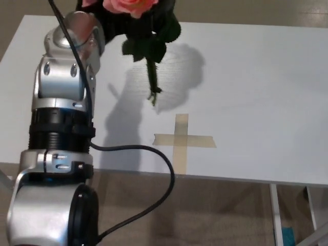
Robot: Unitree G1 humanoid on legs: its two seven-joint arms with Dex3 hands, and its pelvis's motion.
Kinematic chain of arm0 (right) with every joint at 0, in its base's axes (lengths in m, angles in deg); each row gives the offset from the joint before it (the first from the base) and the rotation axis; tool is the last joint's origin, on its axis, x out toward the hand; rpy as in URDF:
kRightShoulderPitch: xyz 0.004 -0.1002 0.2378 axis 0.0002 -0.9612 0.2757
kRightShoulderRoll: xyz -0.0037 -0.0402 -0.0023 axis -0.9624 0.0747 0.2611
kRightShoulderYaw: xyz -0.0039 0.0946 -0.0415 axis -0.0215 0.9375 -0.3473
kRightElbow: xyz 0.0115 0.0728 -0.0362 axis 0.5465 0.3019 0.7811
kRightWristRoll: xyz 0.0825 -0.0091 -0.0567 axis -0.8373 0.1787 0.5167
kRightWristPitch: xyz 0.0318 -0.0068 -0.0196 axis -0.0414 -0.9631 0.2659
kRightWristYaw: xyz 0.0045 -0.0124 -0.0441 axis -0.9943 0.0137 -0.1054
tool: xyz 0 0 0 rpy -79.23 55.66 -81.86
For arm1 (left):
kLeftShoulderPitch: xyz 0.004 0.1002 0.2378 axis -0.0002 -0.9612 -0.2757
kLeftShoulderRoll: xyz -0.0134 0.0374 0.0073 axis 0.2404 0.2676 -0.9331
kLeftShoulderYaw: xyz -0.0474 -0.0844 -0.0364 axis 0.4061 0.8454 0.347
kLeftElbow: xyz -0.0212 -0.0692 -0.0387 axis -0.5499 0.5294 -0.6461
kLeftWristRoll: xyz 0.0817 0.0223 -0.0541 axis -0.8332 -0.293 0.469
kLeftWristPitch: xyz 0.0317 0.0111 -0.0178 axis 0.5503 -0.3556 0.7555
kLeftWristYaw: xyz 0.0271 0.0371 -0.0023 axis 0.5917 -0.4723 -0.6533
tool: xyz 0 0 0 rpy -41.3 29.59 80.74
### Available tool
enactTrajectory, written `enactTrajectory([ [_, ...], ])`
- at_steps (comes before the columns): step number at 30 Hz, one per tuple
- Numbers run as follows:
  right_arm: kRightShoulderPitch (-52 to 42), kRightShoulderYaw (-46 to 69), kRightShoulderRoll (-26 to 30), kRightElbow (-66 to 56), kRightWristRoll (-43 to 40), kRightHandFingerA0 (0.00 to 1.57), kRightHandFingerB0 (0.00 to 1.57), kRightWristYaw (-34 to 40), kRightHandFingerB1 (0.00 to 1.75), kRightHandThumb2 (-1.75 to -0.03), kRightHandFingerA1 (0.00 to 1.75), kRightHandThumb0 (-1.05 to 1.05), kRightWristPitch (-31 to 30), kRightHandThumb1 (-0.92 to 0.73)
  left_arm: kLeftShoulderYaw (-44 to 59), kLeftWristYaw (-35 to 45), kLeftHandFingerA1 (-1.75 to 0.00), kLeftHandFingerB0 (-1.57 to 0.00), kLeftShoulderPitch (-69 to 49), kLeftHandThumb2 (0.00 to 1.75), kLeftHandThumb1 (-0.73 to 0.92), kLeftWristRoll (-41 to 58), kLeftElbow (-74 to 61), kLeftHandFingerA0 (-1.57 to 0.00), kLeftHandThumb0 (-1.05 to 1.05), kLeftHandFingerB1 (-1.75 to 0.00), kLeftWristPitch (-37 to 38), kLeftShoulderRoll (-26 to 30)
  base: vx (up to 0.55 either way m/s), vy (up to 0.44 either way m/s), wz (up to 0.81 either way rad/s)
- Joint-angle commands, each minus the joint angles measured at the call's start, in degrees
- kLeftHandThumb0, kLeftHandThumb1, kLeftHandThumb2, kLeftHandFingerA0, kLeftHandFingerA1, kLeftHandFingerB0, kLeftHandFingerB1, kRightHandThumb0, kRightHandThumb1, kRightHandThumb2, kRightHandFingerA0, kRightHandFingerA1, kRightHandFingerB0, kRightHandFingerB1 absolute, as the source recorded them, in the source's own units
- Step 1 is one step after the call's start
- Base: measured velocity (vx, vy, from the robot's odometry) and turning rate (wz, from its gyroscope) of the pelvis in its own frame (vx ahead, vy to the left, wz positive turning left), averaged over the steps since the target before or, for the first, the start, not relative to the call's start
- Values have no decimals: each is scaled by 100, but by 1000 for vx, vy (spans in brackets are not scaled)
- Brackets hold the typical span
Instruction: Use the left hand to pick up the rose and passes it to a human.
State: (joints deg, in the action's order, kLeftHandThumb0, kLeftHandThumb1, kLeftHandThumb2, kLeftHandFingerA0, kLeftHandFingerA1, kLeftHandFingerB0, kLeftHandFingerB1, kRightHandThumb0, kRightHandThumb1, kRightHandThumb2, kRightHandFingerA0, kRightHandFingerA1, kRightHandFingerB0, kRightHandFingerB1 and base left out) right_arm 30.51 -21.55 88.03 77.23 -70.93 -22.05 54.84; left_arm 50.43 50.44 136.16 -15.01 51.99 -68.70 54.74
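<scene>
Pink blooms of the rose [129, 5] are cut off by the far edge of the head view; dark leaves sit below them and the green stem hangs down, tip free in the air above the white table [256, 87], clear of the surface. Its shadow falls on the table to the right. A tan tape cross [180, 139] lies nearer, untouched.

Risks, as a judgement: the hold sits high, near the leaves, so the long stem could swing or twist as the arm extends, and the rose could slip out and drop onto the table. A fast release before the person has a firm hold would cause the same drop. No person is in view, so the handover spot can't be checked. The black cable looping off the forearm could snag during a long reach.

Pose: the left arm rises from the near left, silver forearm nearly vertical, wrist at far left. The left hand [110, 20] is wrapped around the bunch at the leaves, fingers mostly hidden by foliage. The right hand doesn't show.
</scene>
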Motion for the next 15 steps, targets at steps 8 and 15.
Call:
enactTrajectory([
  [8,-80,-72,-98,41,69,71,61,-92,42,-60,47,-44,-126,-67,-358,-98,-148,-64,-390,65,80,466,-535,-94,-16,-46,-940,-469,0,0,0],
  [15,18,-95,-112,25,77,69,60,-102,42,-60,46,-44,-183,-67,-570,-131,-143,-82,-345,63,80,552,-217,-94,-14,-66,-792,-613,0,0,0],
])
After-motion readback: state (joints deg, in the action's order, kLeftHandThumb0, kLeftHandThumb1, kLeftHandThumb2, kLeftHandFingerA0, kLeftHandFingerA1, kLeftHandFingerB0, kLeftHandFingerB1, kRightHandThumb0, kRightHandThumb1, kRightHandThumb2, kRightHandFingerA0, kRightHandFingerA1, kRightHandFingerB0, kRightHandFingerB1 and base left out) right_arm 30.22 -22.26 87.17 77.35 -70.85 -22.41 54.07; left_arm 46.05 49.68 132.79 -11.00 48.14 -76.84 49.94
